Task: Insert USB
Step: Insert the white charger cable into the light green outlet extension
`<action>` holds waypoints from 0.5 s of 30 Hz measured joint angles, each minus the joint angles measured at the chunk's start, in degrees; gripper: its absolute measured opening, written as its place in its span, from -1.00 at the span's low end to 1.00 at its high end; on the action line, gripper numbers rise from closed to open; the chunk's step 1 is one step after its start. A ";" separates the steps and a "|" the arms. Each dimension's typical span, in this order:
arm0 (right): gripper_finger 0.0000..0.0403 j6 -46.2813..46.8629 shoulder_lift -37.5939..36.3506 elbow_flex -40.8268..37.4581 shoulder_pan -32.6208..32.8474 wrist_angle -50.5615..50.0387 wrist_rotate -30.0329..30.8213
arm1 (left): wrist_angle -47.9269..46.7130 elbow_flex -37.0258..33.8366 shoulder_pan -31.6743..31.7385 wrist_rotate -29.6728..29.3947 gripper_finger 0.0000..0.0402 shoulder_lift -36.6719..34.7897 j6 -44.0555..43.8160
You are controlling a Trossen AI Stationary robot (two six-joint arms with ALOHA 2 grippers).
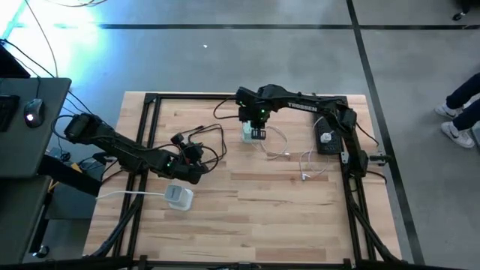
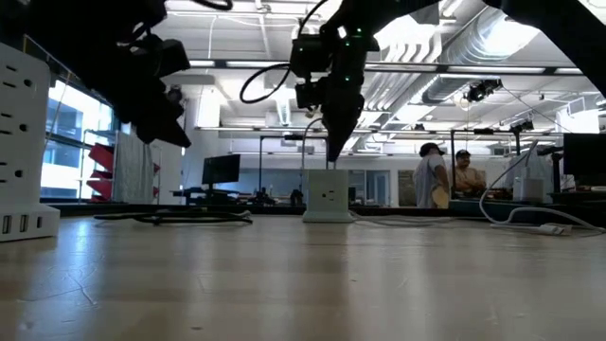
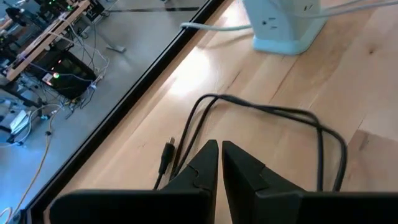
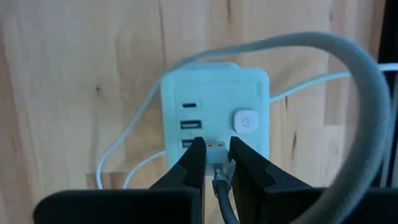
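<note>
The right gripper (image 4: 215,155) pinches the USB plug (image 4: 216,147) at the power cube's (image 4: 214,112) lowest port; insertion is underway and calls for a straight push. The left gripper (image 3: 220,163), closed empty, waits above the table (image 1: 262,217).

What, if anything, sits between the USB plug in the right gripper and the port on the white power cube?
Nothing visible. The right gripper holds the USB plug directly at a USB port on the power cube, with no object between them; its own grey cable trails back between the fingers. The left gripper is shut, away over the black cable.
</note>
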 joint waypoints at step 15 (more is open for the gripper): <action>-0.89 1.47 0.00 -0.04 0.16 -0.89 -2.50 | 0.76 -0.13 0.00 -0.12 -0.99 0.00 -0.72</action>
